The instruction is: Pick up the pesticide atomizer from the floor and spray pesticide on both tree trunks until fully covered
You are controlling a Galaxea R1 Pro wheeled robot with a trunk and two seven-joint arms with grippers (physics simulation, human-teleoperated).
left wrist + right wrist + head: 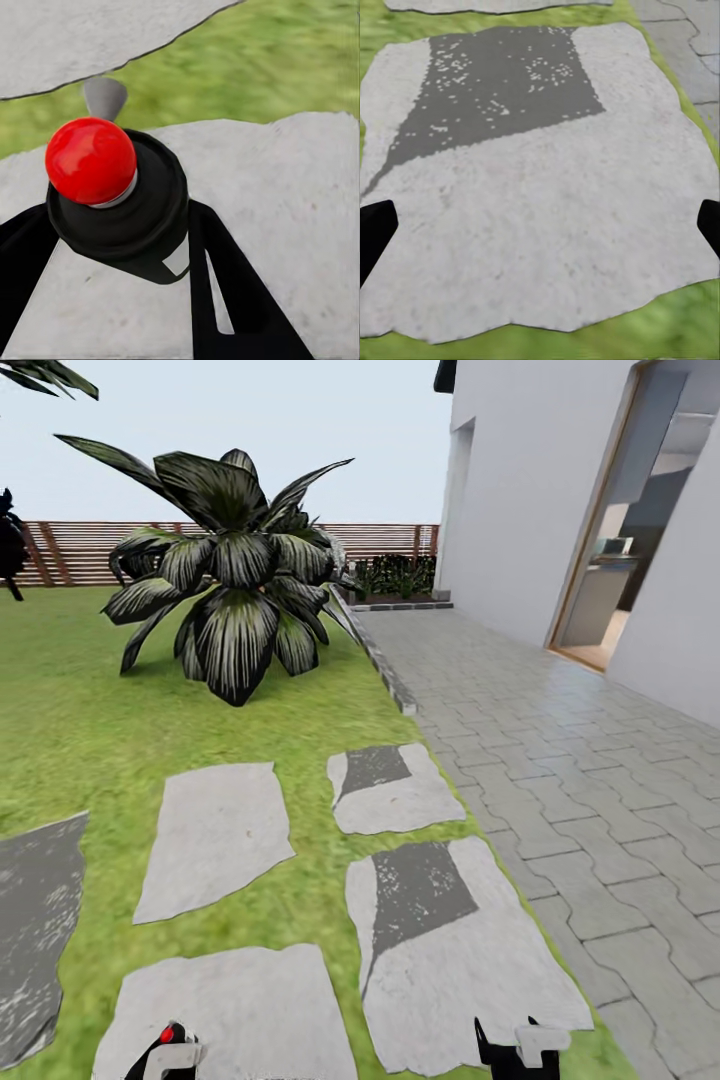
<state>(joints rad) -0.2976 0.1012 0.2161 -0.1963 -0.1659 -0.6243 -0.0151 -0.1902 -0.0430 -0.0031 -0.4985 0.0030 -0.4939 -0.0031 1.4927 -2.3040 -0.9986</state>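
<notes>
The pesticide atomizer [112,202] is a dark bottle with a round red top, and my left gripper [124,251] is shut on it, one black finger on each side. In the head view its red dot [167,1034] peeks up at the bottom edge, where the left gripper [165,1057] hangs over a stepping stone. My right gripper [540,229] is open and holds nothing, over a grey stepping stone [547,202]; its black-tipped fingers [540,1043] show low in the head view. The garden lawn [80,720] lies ahead. The thick bare tree trunks are out of view.
A squat palm [235,575] with dark drooping leaves stands ahead on the grass. Several flat stepping stones [215,835] cross the lawn. A brown slatted fence [90,550] closes the back. To the right are a grey paved path [560,760], a white house wall [530,490] and an open doorway [620,560].
</notes>
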